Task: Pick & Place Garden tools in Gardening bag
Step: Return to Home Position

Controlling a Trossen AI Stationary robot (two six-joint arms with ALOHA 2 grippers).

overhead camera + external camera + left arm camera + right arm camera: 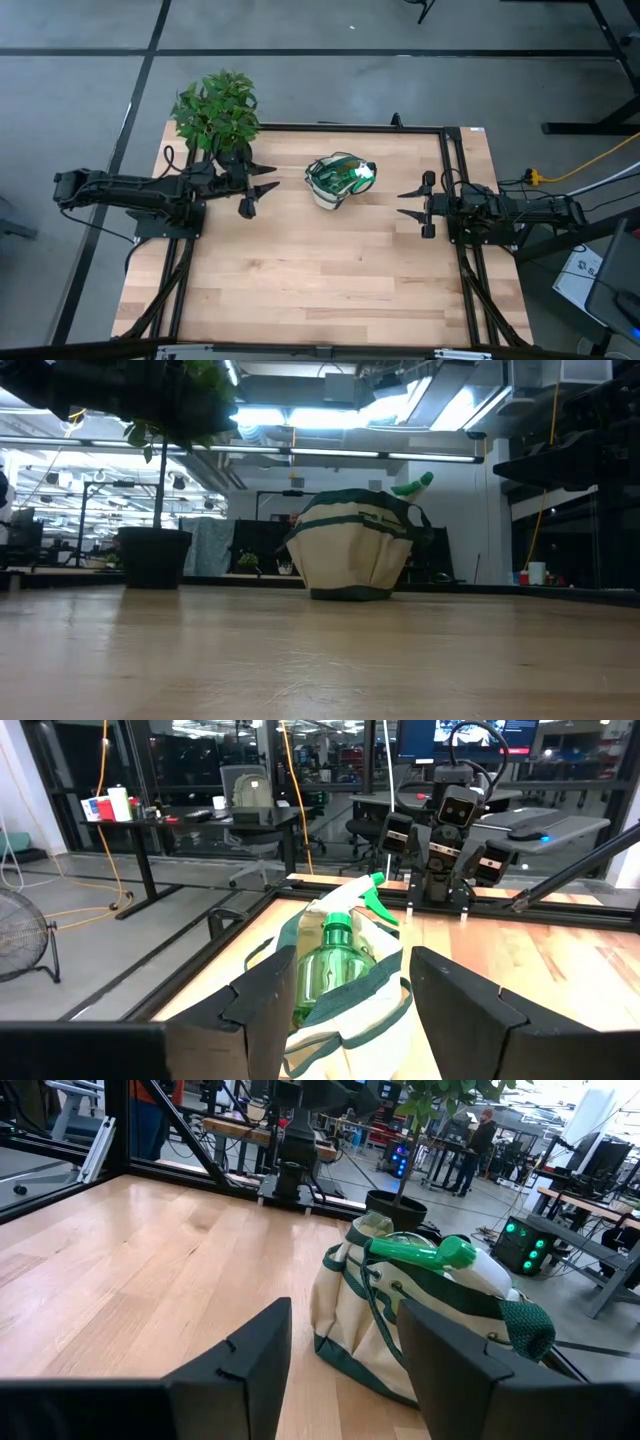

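The gardening bag [337,181], cream with dark green trim, stands upright on its base at the table's far middle. It also shows in the low view [352,553]. A bright green spray bottle [328,962] with a white and green trigger head [425,1253] sticks out of the bag's top. No rake or shears show. My left gripper [258,188] is open and empty, left of the bag. My right gripper [413,203] is open and empty, right of the bag.
A potted leafy plant [218,112] in a black pot [153,557] stands at the table's far left, close to my left arm. A black frame [455,170] borders the table's far and right sides. Bare wood [320,270] lies toward the near edge.
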